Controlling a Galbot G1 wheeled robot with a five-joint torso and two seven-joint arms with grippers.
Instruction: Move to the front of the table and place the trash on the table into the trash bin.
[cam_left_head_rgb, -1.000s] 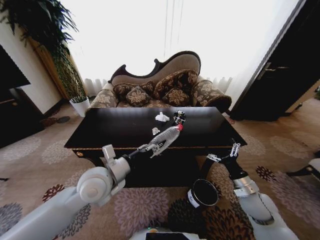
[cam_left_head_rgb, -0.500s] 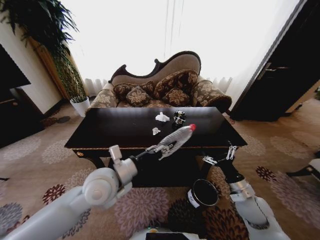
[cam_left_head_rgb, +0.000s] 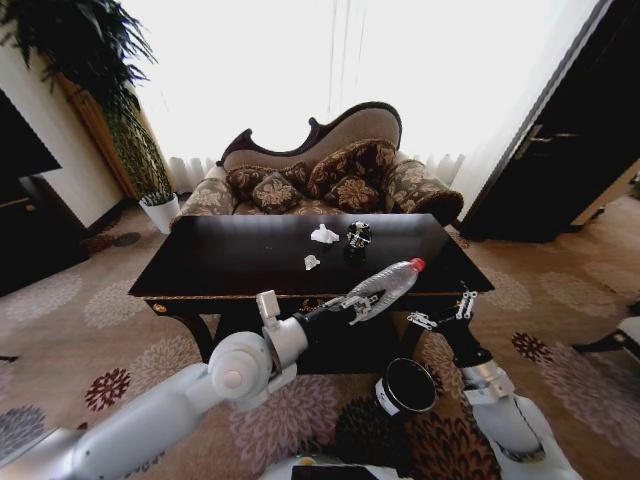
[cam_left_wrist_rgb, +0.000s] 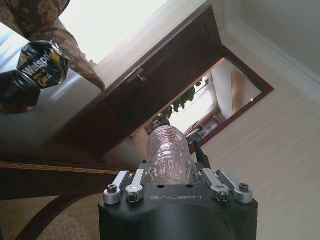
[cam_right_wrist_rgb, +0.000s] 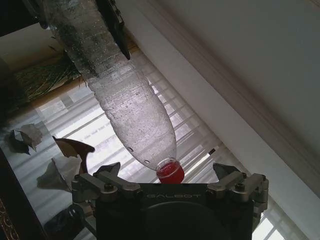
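Bottle (cam_right_wrist_rgb: 125, 100) base cut off (upper edge), crumpled scraps (cam_left_head_rgb: 323, 235) too small to identify

Head high, wrists upward, bottle (cam_left_head_rgb: 385, 287) in all.

Tabletop left half: bare on the table (cam_left_head_rgb: 210, 262), open for a reach from the front edge
Tabletop centre, toward the back edge: white crumpled paper (cam_left_head_rgb: 323, 235), a crushed dark can (cam_left_head_rgb: 358, 235) and a small white scrap (cam_left_head_rgb: 311, 262) lie close together
Front edge, right part: the left gripper (cam_left_head_rgb: 352, 302) carries a clear bottle (cam_left_head_rgb: 388, 284) across it, red cap toward the front right corner
Off the front right corner: the right gripper (cam_left_head_rgb: 440, 312) hangs with its jaws spread, close to the cap
Floor below the front edge: the trash bin (cam_left_head_rgb: 405, 386) stands with an unobstructed mouth between both arms
Behind the back edge: a sofa (cam_left_head_rgb: 325, 175) closes that side
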